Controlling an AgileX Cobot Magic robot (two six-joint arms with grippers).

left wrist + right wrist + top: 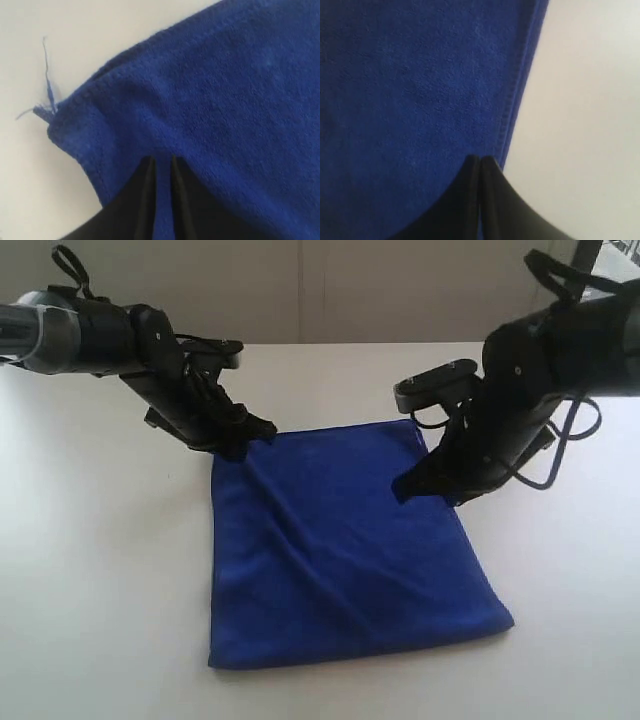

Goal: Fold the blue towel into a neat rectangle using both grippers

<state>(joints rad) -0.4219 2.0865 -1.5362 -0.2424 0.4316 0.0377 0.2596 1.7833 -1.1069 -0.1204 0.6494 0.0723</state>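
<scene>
The blue towel point(340, 550) lies spread flat on the white table, with a few shallow diagonal creases. My left gripper point(250, 440) is just above its far left corner. In the left wrist view, the left gripper point(161, 159) has its jaws close together with a strip of the blue towel point(225, 90) filling the narrow gap. My right gripper point(405, 490) is over the towel's right edge, below the far right corner. The right wrist view shows the right gripper point(480, 159) with jaws pressed together at the hem of the towel point(410, 90).
The white table point(100, 590) surrounds the towel on all sides. A loose blue thread point(47, 85) sticks out from the towel corner near my left gripper. A pale wall runs behind the table.
</scene>
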